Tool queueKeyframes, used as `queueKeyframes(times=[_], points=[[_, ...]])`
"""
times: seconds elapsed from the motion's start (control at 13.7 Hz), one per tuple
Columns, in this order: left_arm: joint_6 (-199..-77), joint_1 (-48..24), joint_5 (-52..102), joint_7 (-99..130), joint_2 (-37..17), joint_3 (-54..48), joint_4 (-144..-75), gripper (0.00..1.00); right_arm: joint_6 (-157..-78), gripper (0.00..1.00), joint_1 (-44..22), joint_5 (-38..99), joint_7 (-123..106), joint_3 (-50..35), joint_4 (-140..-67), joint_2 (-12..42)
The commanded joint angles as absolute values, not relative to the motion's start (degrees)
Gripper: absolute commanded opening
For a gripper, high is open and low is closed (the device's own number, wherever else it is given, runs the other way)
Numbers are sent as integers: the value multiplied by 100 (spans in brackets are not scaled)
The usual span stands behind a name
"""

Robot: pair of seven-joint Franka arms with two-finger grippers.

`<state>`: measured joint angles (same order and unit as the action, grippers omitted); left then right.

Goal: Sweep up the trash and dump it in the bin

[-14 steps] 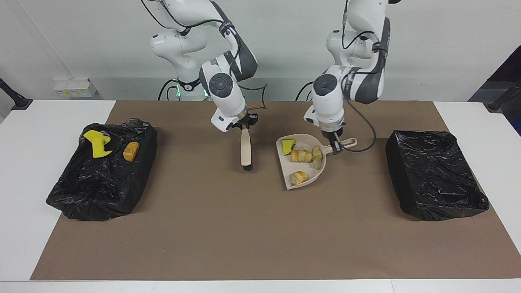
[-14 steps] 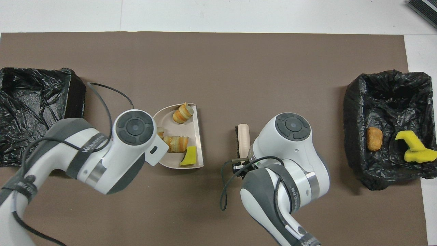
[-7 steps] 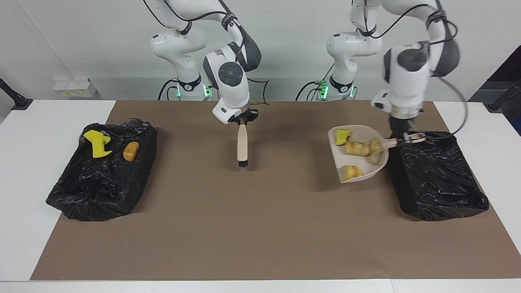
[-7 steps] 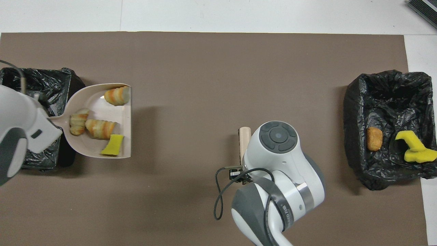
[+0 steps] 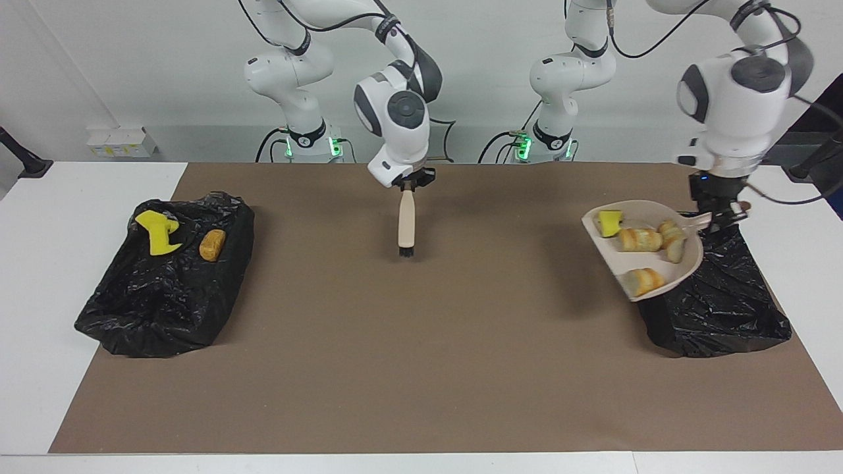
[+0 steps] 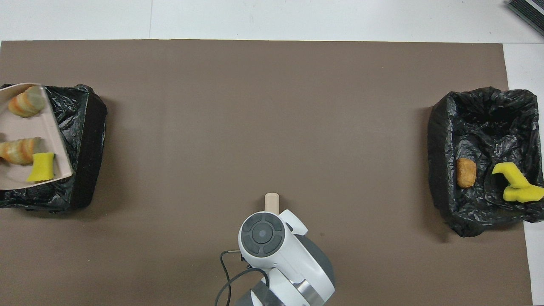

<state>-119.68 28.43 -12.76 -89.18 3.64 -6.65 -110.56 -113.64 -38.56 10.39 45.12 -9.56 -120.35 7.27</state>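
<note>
My left gripper [image 5: 719, 218] is shut on the handle of the beige dustpan [image 5: 658, 262], which it holds in the air over the black-lined bin [image 5: 718, 316] at the left arm's end. In the pan lie trash pieces: a yellow sponge chunk [image 5: 609, 222] and three bread-like lumps [image 5: 640, 239]. In the overhead view the dustpan [image 6: 25, 127] covers part of that bin [image 6: 91, 140], and the left gripper is out of frame. My right gripper [image 5: 408, 186] is shut on the beige brush [image 5: 406, 224], which hangs bristles down over the mat.
A second black-lined bin [image 5: 164, 296] sits at the right arm's end, holding a yellow sponge piece [image 5: 157, 230] and a brown lump [image 5: 212, 244]. The brown mat [image 5: 421, 368] covers the table's middle, with white table at both ends.
My left arm has lifted the loaded dustpan off the mat and carried it over the bin at its own end. The right arm has drawn the brush toward the robots.
</note>
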Motion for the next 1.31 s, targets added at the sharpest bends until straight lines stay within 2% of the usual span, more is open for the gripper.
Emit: queueKeyframes(times=[0.0,0.07,0.15,0.22,0.36,0.73,1.24], points=[[-12426,3277,-1213,-9315,220,-738,-10846,0,-11688,0,-3954,993,4430,-993,-12251,677],[-12532,3348,-1309,-9334,159,-721,-10767,0,-11803,0,-3999,993,4412,-984,-12348,668],[-12585,3401,-1440,-9308,80,-642,-10749,0,-11691,56,-4008,976,4447,-984,-12305,668],[-12629,3410,-1702,-9264,36,-624,-10714,0,-11611,100,-4008,889,4439,-984,-12252,677],[-12814,3323,-2483,-9107,-35,-633,-10723,0,-11497,100,-3807,896,4395,-958,-12025,642],[-12727,2735,-4269,-8456,-18,-650,-11004,0,-10899,100,-2709,783,3615,-932,-11225,580],[-11664,2075,-5966,-7472,79,-650,-10986,0,-10275,100,-1329,274,2840,-932,-10337,493]])
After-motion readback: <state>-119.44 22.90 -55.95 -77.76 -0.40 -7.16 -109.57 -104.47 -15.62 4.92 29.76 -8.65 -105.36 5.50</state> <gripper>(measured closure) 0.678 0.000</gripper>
